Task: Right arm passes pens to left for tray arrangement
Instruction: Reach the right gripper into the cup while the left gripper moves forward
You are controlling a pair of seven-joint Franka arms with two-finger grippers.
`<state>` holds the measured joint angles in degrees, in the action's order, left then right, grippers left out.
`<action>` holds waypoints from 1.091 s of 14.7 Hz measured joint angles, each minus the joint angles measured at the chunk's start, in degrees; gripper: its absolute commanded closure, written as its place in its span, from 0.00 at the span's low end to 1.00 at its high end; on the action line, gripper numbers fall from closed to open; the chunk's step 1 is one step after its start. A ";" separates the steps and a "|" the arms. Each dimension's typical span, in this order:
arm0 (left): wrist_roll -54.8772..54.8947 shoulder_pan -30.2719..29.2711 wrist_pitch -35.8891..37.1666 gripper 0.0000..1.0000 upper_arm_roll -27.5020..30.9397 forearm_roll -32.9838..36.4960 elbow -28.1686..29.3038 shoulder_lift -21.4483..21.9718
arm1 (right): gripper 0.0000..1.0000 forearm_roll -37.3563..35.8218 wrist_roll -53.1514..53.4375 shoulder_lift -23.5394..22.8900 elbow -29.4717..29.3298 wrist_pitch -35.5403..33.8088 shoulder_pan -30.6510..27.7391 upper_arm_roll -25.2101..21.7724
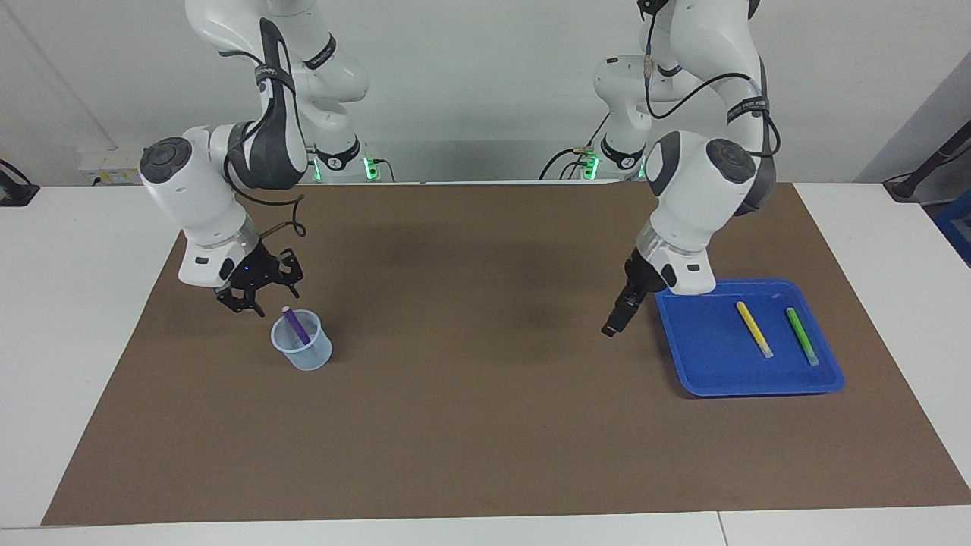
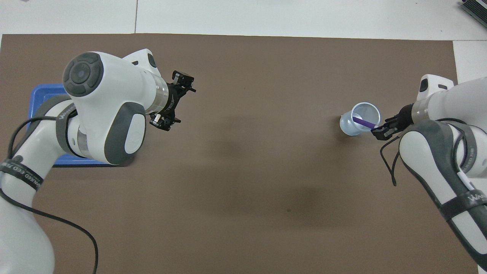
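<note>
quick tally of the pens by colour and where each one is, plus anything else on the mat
purple pen: 1, in the cup
yellow pen: 1, in the tray
green pen: 1, in the tray
cup: 1
tray: 1
Total: 5 things, 3 of them pens

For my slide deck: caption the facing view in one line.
Right gripper hangs by the translucent cup holding the purple pen; yellow pen and green pen lie in the blue tray.
</note>
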<state>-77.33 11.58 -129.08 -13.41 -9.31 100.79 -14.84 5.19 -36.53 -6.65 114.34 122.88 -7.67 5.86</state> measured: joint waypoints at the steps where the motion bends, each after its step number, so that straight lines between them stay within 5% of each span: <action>1: -1.62 0.58 -1.25 0.00 -0.03 0.00 0.52 -0.01 | 0.49 0.00 0.04 -0.12 0.00 0.09 0.01 0.00; 16: -6.49 1.56 -4.89 0.00 -0.02 -0.70 1.02 0.00 | 0.60 0.00 3.53 -1.47 0.07 1.99 1.66 0.04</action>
<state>-83.81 13.14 -133.96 -13.42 -10.01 101.81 -14.84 5.19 -33.00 -8.12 114.41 124.87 -6.01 5.91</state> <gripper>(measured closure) 0.000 0.604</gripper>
